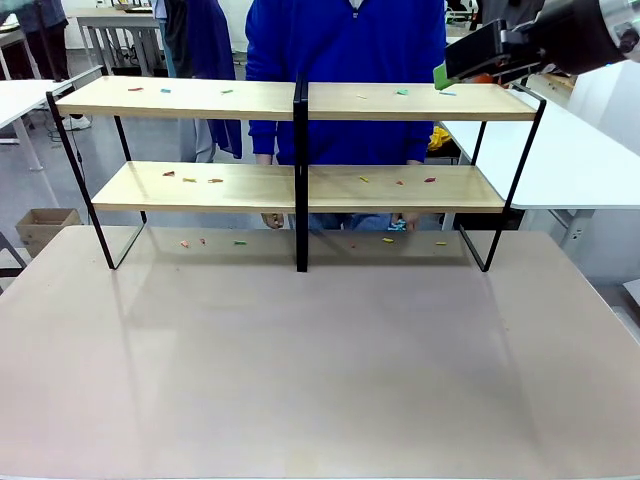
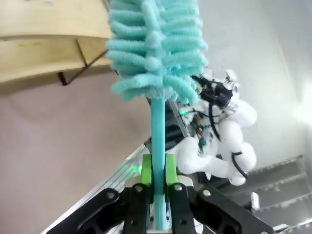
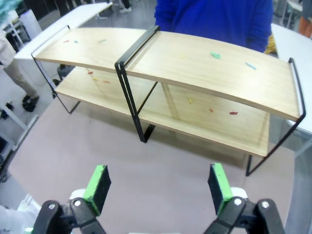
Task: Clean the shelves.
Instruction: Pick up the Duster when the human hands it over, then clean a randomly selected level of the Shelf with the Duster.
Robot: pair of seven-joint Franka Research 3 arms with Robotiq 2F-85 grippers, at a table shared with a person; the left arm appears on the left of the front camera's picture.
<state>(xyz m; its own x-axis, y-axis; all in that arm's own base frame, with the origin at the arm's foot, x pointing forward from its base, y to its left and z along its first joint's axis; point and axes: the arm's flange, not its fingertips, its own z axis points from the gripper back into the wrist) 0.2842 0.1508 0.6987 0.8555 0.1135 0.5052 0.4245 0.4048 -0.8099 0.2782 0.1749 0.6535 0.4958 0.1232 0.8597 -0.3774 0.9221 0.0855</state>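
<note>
Duster (image 2: 156, 44) head cut off by top edge; coloured scraps (image 1: 189, 180) on the shelves (image 1: 260, 98) too small to identify

No text, label, brand, number or sign can be read. The shelves (image 1: 200, 98) are unmarked wood. The teal duster (image 2: 156, 48) has no legible print. The person's blue top (image 1: 345, 40) is plain.
</note>
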